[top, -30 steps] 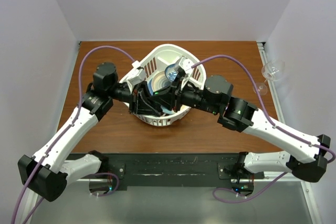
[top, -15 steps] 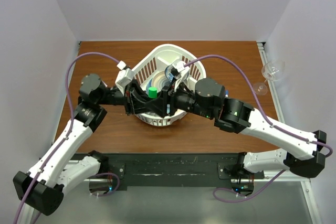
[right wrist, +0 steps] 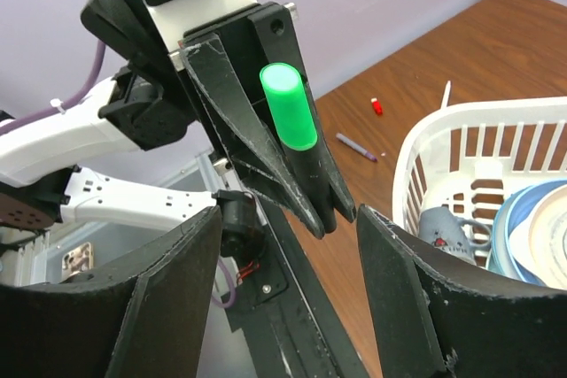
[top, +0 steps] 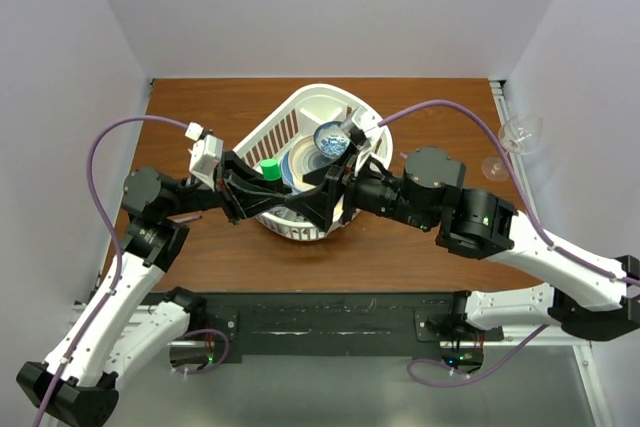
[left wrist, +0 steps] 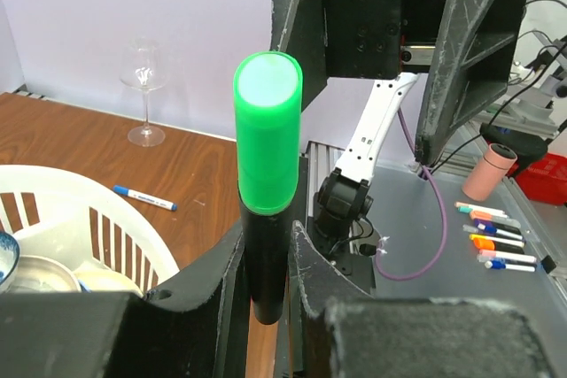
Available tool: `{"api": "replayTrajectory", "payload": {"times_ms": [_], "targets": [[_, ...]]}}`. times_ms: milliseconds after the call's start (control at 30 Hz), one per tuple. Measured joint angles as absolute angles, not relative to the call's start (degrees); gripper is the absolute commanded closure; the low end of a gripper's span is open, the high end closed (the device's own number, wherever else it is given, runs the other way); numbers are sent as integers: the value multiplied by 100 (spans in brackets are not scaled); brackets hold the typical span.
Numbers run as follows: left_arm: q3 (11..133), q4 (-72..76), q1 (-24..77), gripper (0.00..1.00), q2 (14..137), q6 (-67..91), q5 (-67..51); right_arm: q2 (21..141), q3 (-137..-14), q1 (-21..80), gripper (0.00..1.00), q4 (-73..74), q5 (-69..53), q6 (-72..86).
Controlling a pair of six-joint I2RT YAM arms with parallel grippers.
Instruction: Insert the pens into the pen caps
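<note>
Green cap [left wrist: 267, 139] tops the black marker [left wrist: 266, 263] clamped upright in our left jaws over the white basket's [top: 322, 92] left rim; our right jaws stand apart beside it. Half-seated, the cap could drop off into the basket.

Left arm [top: 150, 222] and right arm [top: 480, 222] crowd the basket [top: 320, 92] near rim, pen [top: 270, 169] upright between — wine glass [top: 520, 134] far right.

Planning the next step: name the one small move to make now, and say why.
Probably bring the right gripper in to take the marker from the left: its green cap sits on the black barrel, and the right gripper is open, clear of it.
</note>
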State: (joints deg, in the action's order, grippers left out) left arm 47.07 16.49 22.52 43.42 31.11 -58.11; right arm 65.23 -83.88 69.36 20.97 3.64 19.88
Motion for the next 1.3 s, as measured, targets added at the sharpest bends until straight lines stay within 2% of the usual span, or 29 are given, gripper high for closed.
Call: {"api": "replayTrajectory", "payload": {"times_ms": [300, 433, 467, 533, 567, 700, 800, 833, 900, 933, 967, 1000, 1033, 1067, 1100, 1133, 1167, 1200, 1233, 1267, 1300], "targets": [[4412, 2351, 2250, 100, 4224, 3828, -5843, 6952, -8431, 6936, 47, 1739, 174, 1876], [4257, 2707, 2250, 100, 4226, 4156, -5927, 7236, -8431, 6936, 64, 1610, 99, 1824], [4198, 2779, 2222, 100, 4224, 4263, -5953, 7249, -8429, 6934, 72, 1590, 86, 1800], [4145, 2895, 2202, 100, 4224, 4429, -5999, 7247, -8429, 6928, 75, 1592, 49, 1732], [4125, 2884, 2187, 100, 4224, 4480, -6029, 7234, -8427, 6928, 75, 1555, 32, 1704], [4075, 3188, 2174, 100, 4224, 4584, -6029, 7201, -8370, 6921, 56, 1347, 47, 1778], [4036, 3312, 2220, 100, 4254, 4613, -6130, 7271, -8344, 6938, 57, 1140, 38, 1831], [4036, 3343, 2220, 100, 4268, 4626, -6147, 7295, -8344, 6941, 68, 1083, 40, 1839], [4036, 3382, 2220, 100, 4318, 4654, -6169, 7334, -8344, 6936, 81, 1009, 43, 1833], [4032, 3400, 2220, 100, 4335, 4681, -6182, 7354, -8344, 6932, 96, 987, 47, 1811], [4025, 3406, 2217, 100, 4338, 4737, -6200, 7363, -8346, 6923, 100, 989, 36, 1776], [4012, 3415, 2215, 100, 4338, 4797, -6228, 7373, -8346, 6921, 100, 996, 21, 1706], [3999, 3417, 2213, 95, 4331, 4873, -6265, 7373, -8346, 6914, 100, 1015, -12, 1651], [3992, 3417, 2213, 87, 4322, 4910, -6285, 7373, -8346, 6914, 100, 1033, -40, 1619], [3990, 3420, 2213, 77, 4320, 4915, -6283, 7373, -8346, 6914, 100, 1035, -60, 1601], [3990, 3415, 2213, 60, 4309, 4908, -6281, 7373, -8346, 6914, 100, 1037, -64, 1599], [3990, 3393, 2215, 52, 4305, 4886, -6270, 7373, -8355, 6912, 100, 1063, -51, 1599], [3992, 3330, 2215, 17, 4287, 4783, -6215, 7378, -8372, 6906, 100, 1105, 1, 1614], [4003, 3203, 2215, 5, 4257, 4635, -6136, 7389, -8388, 6877, 100, 1164, 60, 1619], [4016, 3063, 2220, 0, 4222, 4475, -6069, 7393, -8409, 6827, 100, 1267, 104, 1623], [4042, 2825, 2220, 0, 4163, 4355, -5920, 7400, -8433, 6753, 100, 1378, 143, 1629]]}}
